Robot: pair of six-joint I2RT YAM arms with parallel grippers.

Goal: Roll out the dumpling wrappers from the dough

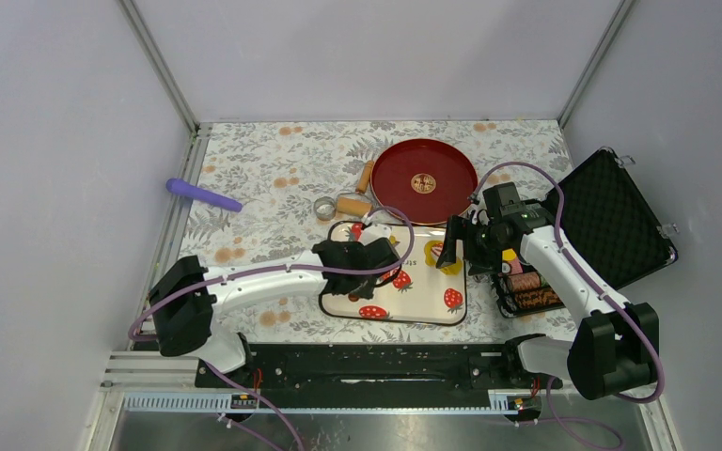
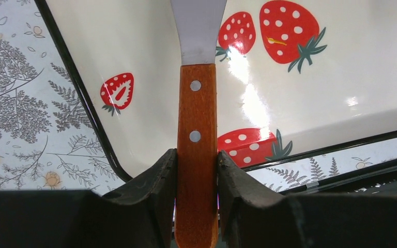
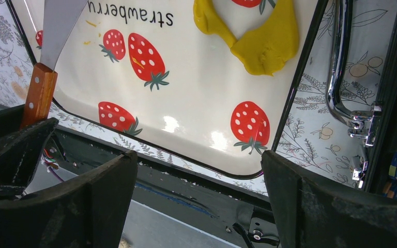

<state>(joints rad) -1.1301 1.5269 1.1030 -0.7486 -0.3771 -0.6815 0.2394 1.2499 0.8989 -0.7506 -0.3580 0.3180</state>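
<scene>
The dough [image 3: 269, 39] is a flattened bright-yellow patch with a round gap in it, lying at the far right of the strawberry tray [image 3: 201, 93]. From above, part of the dough [image 1: 451, 267] shows beside my right gripper [image 1: 451, 252]. That right gripper [image 3: 199, 160] hovers open over the tray's near right edge with nothing between its fingers. My left gripper [image 2: 196, 155] is shut on the wooden handle of a metal-bladed scraper [image 2: 196, 108], whose blade points out over the tray [image 2: 150, 46]. The scraper [image 3: 41, 88] also appears at the left of the right wrist view. A cut yellow dumpling wrapper is partly in view beyond my left gripper.
Behind the tray [image 1: 423, 299] lie a wooden rolling pin [image 1: 357, 195], a metal ring cutter [image 1: 325, 208] and a red round plate [image 1: 425, 180]. A purple tool [image 1: 203, 194] rests far left. An open black case [image 1: 611, 221] and a wire basket [image 1: 526, 287] stand right.
</scene>
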